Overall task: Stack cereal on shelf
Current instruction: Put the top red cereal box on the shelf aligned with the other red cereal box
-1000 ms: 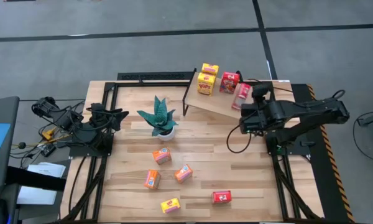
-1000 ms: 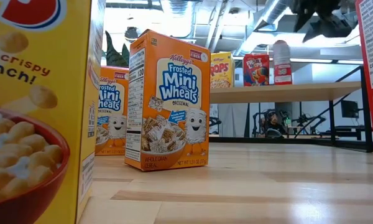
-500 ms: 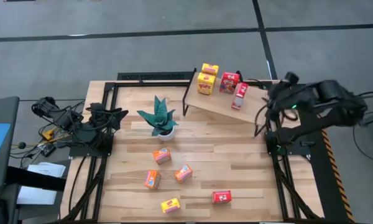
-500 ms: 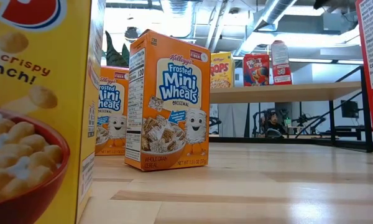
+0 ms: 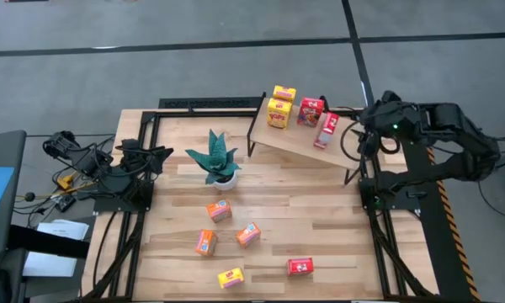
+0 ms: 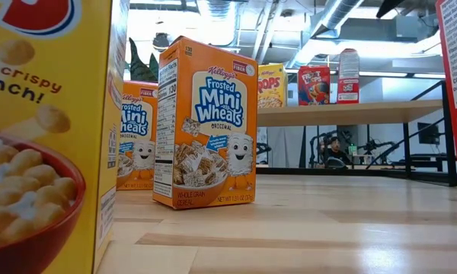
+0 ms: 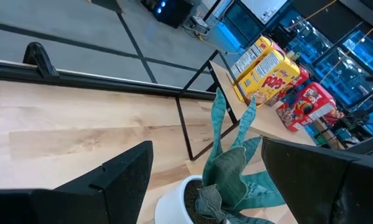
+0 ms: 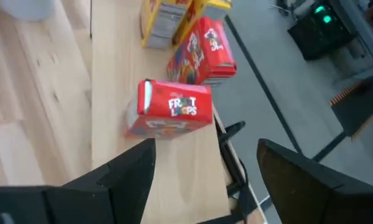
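The shelf [image 5: 296,135] stands at the table's far right and bears two yellow cereal boxes [image 5: 279,105] and two red ones [image 5: 311,110], [image 5: 326,130]. The nearer red box [image 8: 171,111] rests on the shelf board by a narrow face. My right gripper [image 8: 205,180] hangs open above and to the right of it, nothing between its fingers; in the high view my right gripper [image 5: 364,133] is off the shelf's right end. My left gripper [image 7: 205,186] waits open at the table's left, pointing at the plant [image 7: 230,174]. Three orange boxes [image 5: 219,210], one yellow [image 5: 231,277] and one red [image 5: 300,267] lie on the table.
The teal plant in its white pot [image 5: 216,160] stands left of the shelf. Black frame rails [image 5: 202,104] run along the table's far edge and both sides. In the low view an orange box [image 6: 206,125] and a yellow one [image 6: 46,137] stand close to the camera.
My right gripper has drawn back from the nearer red box on the shelf, rising and swinging toward the table's right edge while the wrist rolled. The red box stays on the shelf and stands straighter than before in the low view.
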{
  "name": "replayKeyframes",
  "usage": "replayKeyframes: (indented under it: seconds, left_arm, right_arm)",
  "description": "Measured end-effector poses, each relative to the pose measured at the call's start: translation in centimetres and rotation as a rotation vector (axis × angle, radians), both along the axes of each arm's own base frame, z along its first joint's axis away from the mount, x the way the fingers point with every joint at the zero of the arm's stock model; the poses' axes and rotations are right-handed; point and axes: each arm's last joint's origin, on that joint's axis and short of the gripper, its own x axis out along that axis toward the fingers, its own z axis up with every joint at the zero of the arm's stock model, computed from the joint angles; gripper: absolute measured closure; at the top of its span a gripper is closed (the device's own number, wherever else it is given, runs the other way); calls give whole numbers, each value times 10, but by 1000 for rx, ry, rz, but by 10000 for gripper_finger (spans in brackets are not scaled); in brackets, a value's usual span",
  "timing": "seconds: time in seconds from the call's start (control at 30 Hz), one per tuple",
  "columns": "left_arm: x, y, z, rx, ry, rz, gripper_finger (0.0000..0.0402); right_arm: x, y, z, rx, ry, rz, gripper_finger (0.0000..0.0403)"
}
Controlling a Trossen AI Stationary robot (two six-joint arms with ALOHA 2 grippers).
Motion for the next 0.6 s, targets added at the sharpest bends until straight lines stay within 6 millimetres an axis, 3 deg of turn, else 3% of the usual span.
replayKeyframes:
  seconds: [0.3,0.6]
  left_arm:
    - [0,0,0,-15,-10,-2,109]
    - [0,-1,0,-24,-5,-18,109]
  right_arm:
    - [16,-25,-12,-19,83,93,97]
    - [27,-66,-40,-13,249,3,97]
